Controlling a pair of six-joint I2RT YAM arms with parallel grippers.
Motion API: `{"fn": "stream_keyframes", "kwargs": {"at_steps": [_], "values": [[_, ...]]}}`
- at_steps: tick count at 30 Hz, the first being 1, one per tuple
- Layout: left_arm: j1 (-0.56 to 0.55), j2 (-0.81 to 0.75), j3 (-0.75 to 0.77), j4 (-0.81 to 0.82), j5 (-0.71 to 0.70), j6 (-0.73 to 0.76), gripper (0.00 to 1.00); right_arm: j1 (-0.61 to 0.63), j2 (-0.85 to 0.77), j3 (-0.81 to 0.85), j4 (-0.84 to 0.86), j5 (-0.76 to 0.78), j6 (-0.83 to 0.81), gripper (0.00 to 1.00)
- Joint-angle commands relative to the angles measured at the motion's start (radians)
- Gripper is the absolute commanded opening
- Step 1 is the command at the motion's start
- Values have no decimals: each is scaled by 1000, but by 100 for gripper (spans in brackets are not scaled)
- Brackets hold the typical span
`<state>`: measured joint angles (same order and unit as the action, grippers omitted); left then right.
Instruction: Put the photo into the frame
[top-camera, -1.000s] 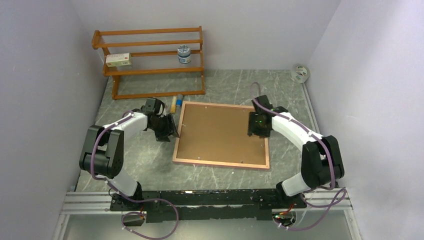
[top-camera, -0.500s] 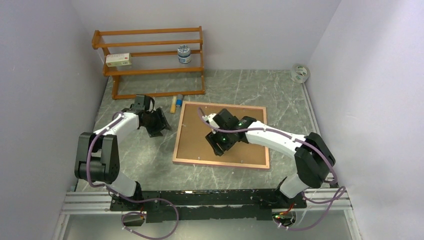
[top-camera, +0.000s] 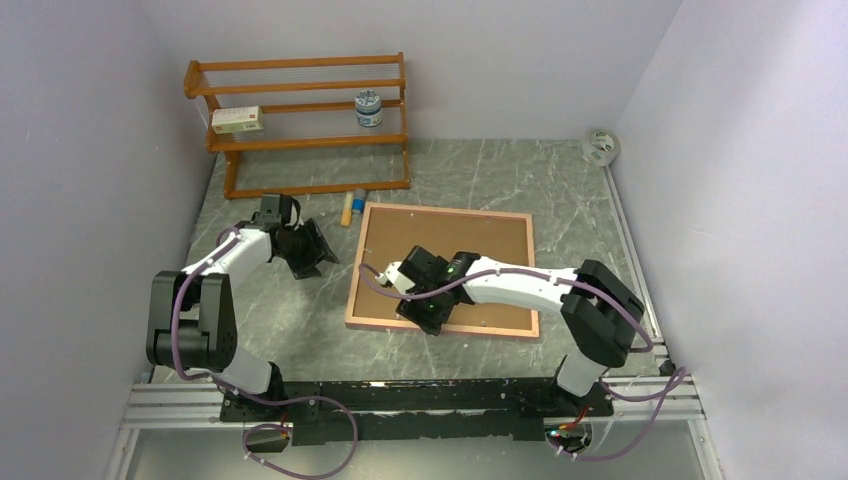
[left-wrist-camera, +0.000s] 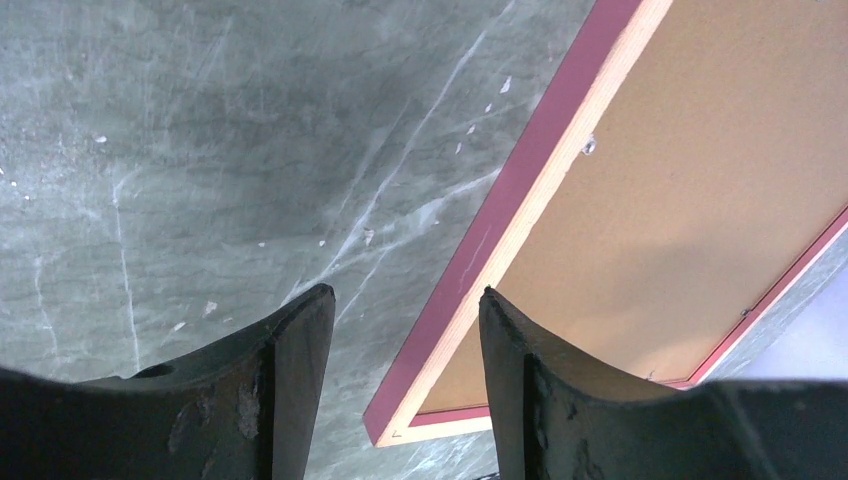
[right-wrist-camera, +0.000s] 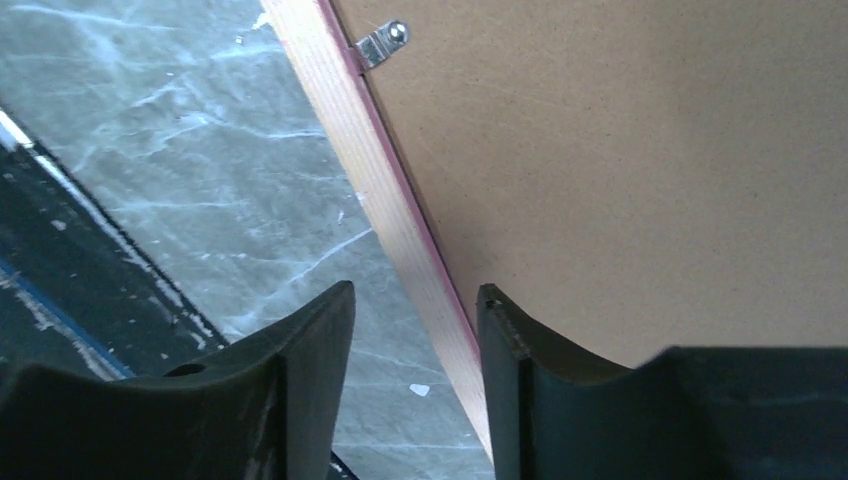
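Observation:
The frame (top-camera: 490, 329) lies back side up in the middle of the table, its narrow pink border around a brown hardboard backing sheet (top-camera: 450, 240). The photo is hidden. My left gripper (top-camera: 320, 258) is open and empty over bare table, just left of the frame's left edge; the left wrist view (left-wrist-camera: 405, 300) shows the frame's pink side (left-wrist-camera: 520, 190) running between its fingers. My right gripper (top-camera: 426, 320) is open and empty over the frame's near-left part. In the right wrist view (right-wrist-camera: 415, 295) its jaws straddle the frame's wooden edge (right-wrist-camera: 340, 110) beside a metal clip (right-wrist-camera: 380, 42).
An orange wooden shelf rack (top-camera: 300, 120) stands at the back left, holding a small box (top-camera: 238, 120) and a jar (top-camera: 369, 108). A small tube (top-camera: 350, 207) lies by the frame's far-left corner. A tape roll (top-camera: 600, 146) sits at the back right. Walls close in on both sides.
My right gripper has swept from the frame's right edge across the backing to its near-left part. My left gripper has drawn back leftward, away from the frame's left edge.

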<state>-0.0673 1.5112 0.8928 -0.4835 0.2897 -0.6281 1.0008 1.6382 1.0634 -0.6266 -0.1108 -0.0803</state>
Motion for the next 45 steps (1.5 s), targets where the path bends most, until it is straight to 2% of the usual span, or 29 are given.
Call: {"fn": "stream_keyframes", "kwargs": {"at_steps": [1, 15, 20, 27, 32, 38, 41, 45], "values": [[9, -36, -26, -4, 29, -22, 60, 26, 26, -6, 31, 88, -35, 49], [26, -70, -85, 36, 97, -62, 64, 112, 64, -43, 70, 226, -35, 35], [28, -76, -111, 60, 155, -50, 73, 127, 76, -37, 74, 242, -36, 34], [29, -99, -150, 98, 269, -28, 80, 130, 17, 35, 36, 221, -30, 16], [28, -109, -172, 126, 391, 1, 88, 119, -16, 146, -28, 161, -8, 12], [30, -79, -113, 25, 466, 65, 88, 114, -41, 213, -64, 135, -24, 11], [33, -61, -90, 30, 576, 69, 85, 110, -62, 218, -60, 127, -39, 11], [51, -28, -88, 111, 759, -12, 71, 106, -92, 200, -44, 137, -45, 11]]}}
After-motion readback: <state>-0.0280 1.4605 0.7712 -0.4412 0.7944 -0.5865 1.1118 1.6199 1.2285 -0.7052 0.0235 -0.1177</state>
